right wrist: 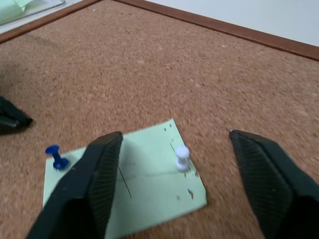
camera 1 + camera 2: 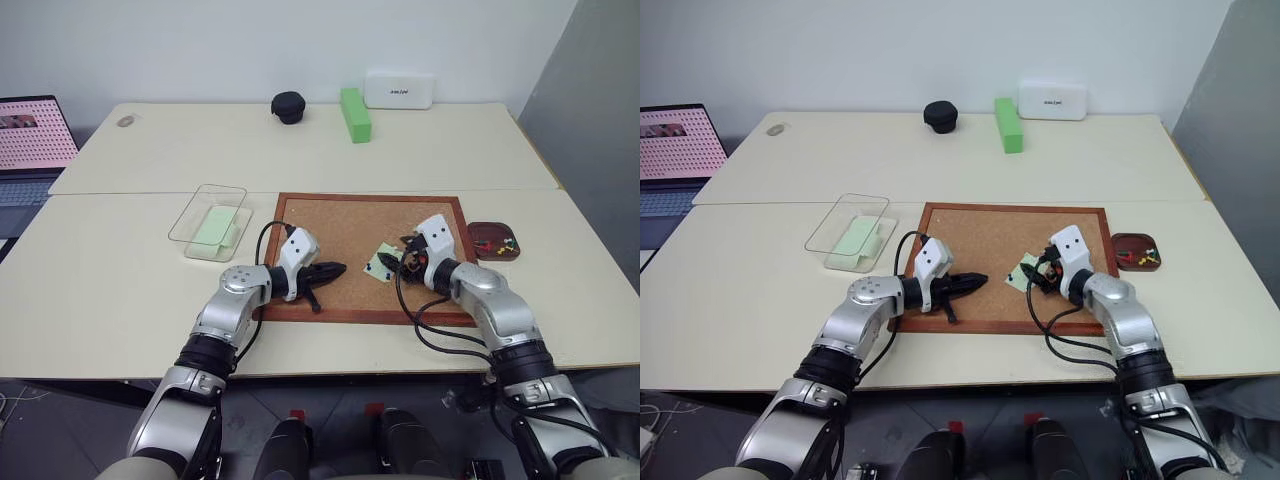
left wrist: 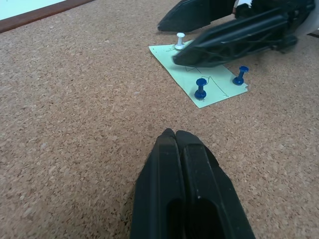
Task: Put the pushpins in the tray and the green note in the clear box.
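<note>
Right wrist: R gripper (image 1: 174,169) open round white pushpin (image 1: 182,158)

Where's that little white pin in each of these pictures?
Left eye view: too small to tell.
Right eye view: too small to tell.
Left wrist view: white pin at the green note's far corner.
Right wrist view: white pin between the open right gripper fingers.
Shared landmark: the green note.

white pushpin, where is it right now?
The white pushpin stands in the green note on the corkboard, toward its right side, between the open fingers of the right pincer.
</note>
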Tool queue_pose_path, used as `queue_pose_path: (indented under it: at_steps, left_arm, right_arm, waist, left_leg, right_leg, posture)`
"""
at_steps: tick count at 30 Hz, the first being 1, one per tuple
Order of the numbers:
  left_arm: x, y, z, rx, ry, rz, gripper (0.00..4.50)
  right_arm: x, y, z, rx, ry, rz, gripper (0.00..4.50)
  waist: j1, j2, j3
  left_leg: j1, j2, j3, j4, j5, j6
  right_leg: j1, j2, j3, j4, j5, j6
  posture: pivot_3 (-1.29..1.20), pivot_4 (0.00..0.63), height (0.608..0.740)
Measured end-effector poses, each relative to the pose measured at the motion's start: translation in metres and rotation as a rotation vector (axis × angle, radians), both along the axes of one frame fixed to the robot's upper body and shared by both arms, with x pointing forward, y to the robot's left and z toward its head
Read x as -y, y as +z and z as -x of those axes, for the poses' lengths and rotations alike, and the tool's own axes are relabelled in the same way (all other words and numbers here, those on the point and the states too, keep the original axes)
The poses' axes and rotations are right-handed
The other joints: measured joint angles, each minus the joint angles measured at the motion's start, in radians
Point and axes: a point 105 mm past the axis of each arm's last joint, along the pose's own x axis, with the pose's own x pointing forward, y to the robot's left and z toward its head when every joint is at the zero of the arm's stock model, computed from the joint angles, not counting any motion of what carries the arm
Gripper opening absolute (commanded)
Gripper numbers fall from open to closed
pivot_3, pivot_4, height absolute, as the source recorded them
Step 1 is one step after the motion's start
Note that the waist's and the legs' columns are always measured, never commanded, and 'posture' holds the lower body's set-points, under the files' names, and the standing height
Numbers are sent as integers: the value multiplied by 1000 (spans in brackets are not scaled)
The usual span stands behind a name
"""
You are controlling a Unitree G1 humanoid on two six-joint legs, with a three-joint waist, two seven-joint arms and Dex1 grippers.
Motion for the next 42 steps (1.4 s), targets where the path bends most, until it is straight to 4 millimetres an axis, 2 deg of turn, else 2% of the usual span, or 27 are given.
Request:
queue_pose_path:
  at_steps: [11, 13, 25, 27, 31, 33, 39, 42]
  left_arm:
    - [-1, 1, 0, -14, 4, 0, 0]
    - [-1, 1, 1, -15, 4, -1, 0]
    - [-1, 2, -2, -16, 2, -4, 0]
    - [0, 3, -1, -13, 0, -3, 0]
    - [0, 2, -1, -15, -3, -4, 0]
    - [0, 2, -1, -16, -6, -5, 0]
    - [-1, 2, -1, -20, -12, -5, 0]
    - [0, 2, -1, -21, -13, -4, 0]
  right_arm:
    - [2, -3, -2, 7, -5, -1, 395]
    - [1, -3, -2, 8, -4, -2, 99]
    - [2, -1, -2, 20, -10, -16, 99]
    - [4, 6, 1, 47, -12, -30, 99]
    - [6, 33, 3, 136, -6, -57, 99]
    - [11, 37, 5, 145, -17, -65, 99]
    - [17, 28, 10, 101, -28, -59, 99]
    - [20, 31, 9, 114, -51, -61, 99]
  waist:
    - [-1, 0, 0]
    - [-1, 0, 0]
    - [-1, 0, 0]
    - [0, 0, 0]
    - [0, 0, 0]
    - [0, 0, 0]
    - [-1, 0, 0]
    - [0, 0, 0]
  left_leg:
    - [0, 0, 0, 0, 0, 0]
    - [0, 0, 0, 0, 0, 0]
    - [-1, 0, 0, 0, 0, 0]
    - [-2, 0, 0, -1, 0, 0]
    - [-2, 0, 0, -1, 0, 0]
    - [-2, 0, 0, -1, 0, 0]
    - [-2, 0, 0, -1, 0, 0]
    - [-2, 0, 0, -1, 0, 0]
  right_leg:
    - [0, 0, 0, 0, 0, 0]
    - [0, 0, 0, 0, 0, 0]
    - [-1, 0, 0, 0, 0, 0]
    - [-2, 0, 0, -1, 0, 0]
    - [-2, 0, 0, -1, 0, 0]
    - [-2, 0, 0, -1, 0, 0]
    - [-2, 0, 0, -1, 0, 0]
    - [-2, 0, 0, -1, 0, 0]
  posture:
    - [0, 150, 740]
    - [0, 150, 740]
    - [0, 150, 740]
    - [0, 150, 740]
    - [0, 150, 740]
    - [0, 150, 740]
    - [0, 150, 740]
    - [0, 150, 740]
